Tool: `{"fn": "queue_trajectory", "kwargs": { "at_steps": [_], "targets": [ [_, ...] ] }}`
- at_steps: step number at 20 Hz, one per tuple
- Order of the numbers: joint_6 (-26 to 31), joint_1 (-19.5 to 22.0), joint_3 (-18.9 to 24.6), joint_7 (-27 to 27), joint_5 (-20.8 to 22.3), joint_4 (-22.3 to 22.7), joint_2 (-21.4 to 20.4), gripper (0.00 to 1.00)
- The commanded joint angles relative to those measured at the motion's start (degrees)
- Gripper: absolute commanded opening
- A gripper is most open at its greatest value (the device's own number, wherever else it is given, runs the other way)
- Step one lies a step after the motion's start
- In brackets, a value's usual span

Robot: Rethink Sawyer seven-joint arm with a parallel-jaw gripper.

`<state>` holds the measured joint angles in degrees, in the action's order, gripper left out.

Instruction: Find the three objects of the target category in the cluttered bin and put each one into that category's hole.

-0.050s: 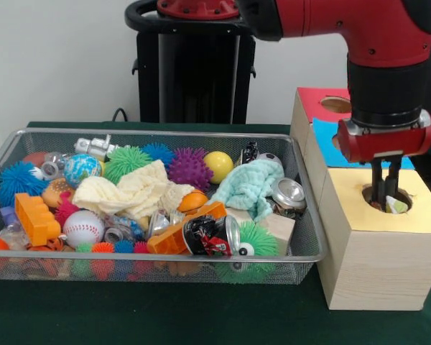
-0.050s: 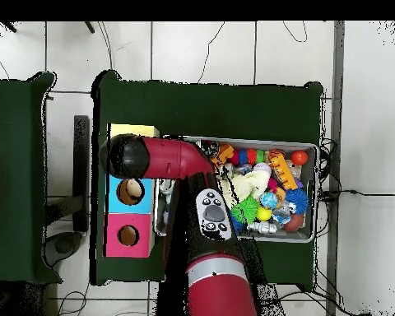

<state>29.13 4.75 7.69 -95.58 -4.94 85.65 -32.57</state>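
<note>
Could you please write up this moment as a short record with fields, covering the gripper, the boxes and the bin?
gripper: gripper lowered into the hole of the yellow-topped box, a pale object beside its tips; open or shut unclear
boxes: three wooden boxes in a row, tops yellow, blue and red, each with a hole
bin: wire basket beside the boxes, full of clutter
contents seen: crushed cans, spiky balls, baseball, yellow ball, cream cloth, mint cloth, orange brick
arm: red, overhanging the basket in the overhead view
</note>
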Motion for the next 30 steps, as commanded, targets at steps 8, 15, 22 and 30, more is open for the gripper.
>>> {"fn": "queue_trajectory", "kwargs": {
  "at_steps": [8, 15, 22, 30],
  "targets": [
    [3.07, 1.27, 1.45, -4.98, 1.47, 14.97, -9.49, 0.00],
    [-8.56, 9.72, 2.41, 1.06, 7.92, 30.33, -19.18, 0.00],
    [-11.10, 15.91, 3.89, 0.96, 12.90, 36.77, -26.01, 0.00],
    [-8.05, 21.12, 8.01, 2.88, 15.43, 36.78, -26.45, 0.00]
  ]
}}
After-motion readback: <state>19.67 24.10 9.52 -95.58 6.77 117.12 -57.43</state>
